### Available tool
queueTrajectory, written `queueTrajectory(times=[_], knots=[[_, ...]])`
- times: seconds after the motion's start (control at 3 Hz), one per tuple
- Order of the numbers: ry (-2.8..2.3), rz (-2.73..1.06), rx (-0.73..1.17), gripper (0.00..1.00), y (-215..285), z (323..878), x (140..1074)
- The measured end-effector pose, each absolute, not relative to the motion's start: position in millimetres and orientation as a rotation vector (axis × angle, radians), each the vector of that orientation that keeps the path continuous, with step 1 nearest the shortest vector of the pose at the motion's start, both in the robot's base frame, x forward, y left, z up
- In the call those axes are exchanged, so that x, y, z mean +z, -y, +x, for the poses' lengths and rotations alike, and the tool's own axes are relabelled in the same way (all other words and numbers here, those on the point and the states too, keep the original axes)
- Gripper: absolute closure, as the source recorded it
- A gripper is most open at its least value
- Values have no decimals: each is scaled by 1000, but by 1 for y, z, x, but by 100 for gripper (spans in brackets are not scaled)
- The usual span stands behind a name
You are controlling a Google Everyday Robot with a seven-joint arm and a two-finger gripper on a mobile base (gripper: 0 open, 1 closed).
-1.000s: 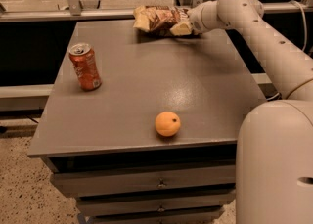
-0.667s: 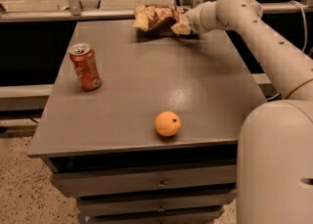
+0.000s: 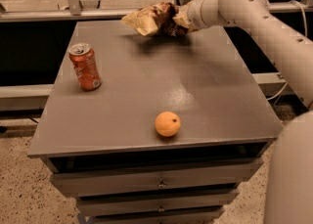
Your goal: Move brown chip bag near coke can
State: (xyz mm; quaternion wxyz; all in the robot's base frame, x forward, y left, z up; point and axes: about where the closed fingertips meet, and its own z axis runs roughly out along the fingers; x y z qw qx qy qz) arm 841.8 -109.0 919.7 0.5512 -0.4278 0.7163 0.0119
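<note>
The brown chip bag [image 3: 146, 19], crinkled with a pale tan end and a dark middle, hangs just above the far edge of the grey table [image 3: 205, 86] and casts a shadow under itself. My gripper [image 3: 177, 20] is at the bag's right end, shut on it, with the white arm reaching in from the right. The coke can [image 3: 84, 66], red-orange with a silver top, stands upright near the table's left edge, well to the left and nearer than the bag.
A round orange fruit [image 3: 167, 123] lies near the table's front edge, right of centre. Drawers [image 3: 159, 184] sit below the tabletop. A metal rail [image 3: 98, 13] runs behind the table. My arm's white body fills the right edge.
The chip bag has risen off the table and shifted a little to the left with my gripper. The can and the orange have not moved.
</note>
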Motion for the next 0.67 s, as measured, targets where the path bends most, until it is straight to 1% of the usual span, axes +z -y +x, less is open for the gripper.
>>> queueTrajectory(times=[0.33,0.67], knots=[[-1637,-1090,3,100,79,806,936],[-1603,-1142,-12,100,46,783,939]])
